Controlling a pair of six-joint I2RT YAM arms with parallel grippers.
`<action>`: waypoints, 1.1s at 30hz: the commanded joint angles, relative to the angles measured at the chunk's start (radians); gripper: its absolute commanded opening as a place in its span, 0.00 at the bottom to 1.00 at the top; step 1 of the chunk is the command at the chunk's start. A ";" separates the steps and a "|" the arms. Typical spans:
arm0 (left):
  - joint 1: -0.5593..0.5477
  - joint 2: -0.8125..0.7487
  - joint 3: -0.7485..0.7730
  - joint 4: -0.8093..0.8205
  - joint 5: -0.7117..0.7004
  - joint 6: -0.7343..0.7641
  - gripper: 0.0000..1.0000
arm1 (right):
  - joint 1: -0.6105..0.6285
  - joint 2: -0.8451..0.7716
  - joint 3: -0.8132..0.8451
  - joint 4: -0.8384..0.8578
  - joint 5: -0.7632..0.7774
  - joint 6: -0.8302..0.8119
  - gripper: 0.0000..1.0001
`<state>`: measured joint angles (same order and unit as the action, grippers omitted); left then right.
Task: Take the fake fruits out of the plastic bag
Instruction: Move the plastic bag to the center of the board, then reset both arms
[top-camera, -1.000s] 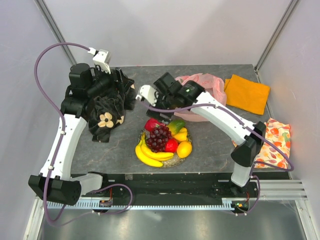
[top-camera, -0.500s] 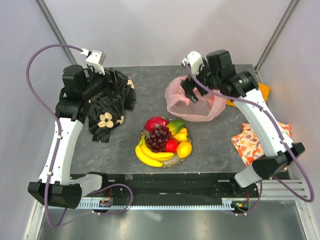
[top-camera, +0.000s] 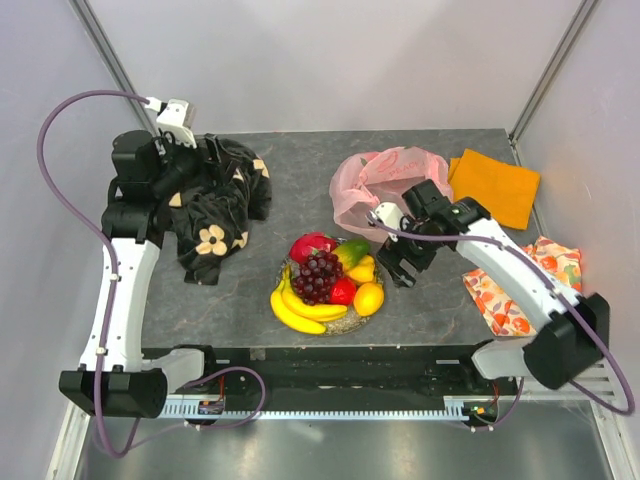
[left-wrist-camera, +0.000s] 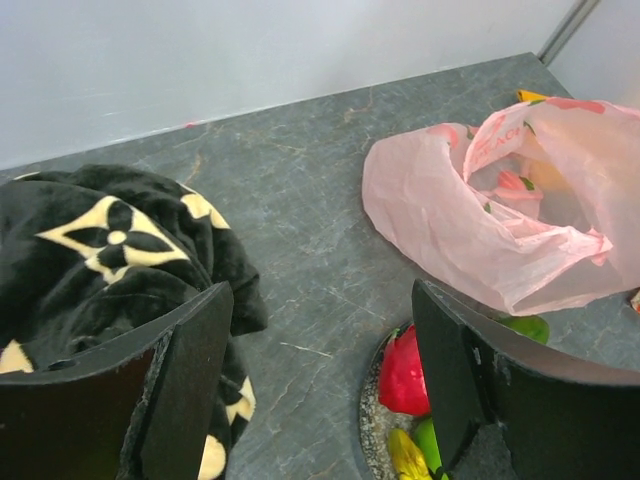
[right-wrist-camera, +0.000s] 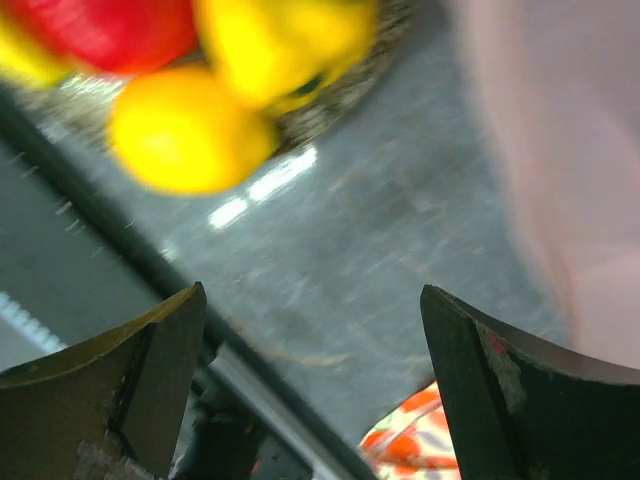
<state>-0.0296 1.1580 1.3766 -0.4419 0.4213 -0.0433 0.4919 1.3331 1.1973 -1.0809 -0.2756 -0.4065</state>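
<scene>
Right wrist view: right gripper (right-wrist-camera: 312, 296) spread, empty. Enter bag (top-camera: 392, 170) mouth squarely, steering clear of plated fruits (top-camera: 320, 282).

Left arm (top-camera: 120, 295) and right arm (top-camera: 515, 270): white and black.
White shells meet black joint housings (top-camera: 135, 175); purple cables (top-camera: 42, 150) trail along both; fingers (left-wrist-camera: 190, 370) are broad black wedges.

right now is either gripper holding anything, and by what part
Nothing is held. The left gripper and the right gripper are both open, with nothing between the jaws.
</scene>
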 joint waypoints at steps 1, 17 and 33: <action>0.028 -0.037 0.001 -0.009 0.016 0.014 0.79 | -0.056 0.153 0.072 0.228 0.185 0.012 0.96; 0.088 -0.078 -0.039 -0.026 0.050 0.008 0.80 | -0.213 0.289 0.346 0.110 -0.171 0.057 0.98; 0.103 -0.083 -0.143 0.002 0.066 -0.047 0.91 | -0.213 -0.084 0.216 0.300 0.179 0.281 0.98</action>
<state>0.0666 1.0882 1.2289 -0.4774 0.4549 -0.0582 0.2813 1.2385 1.4055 -0.8062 -0.1619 -0.1833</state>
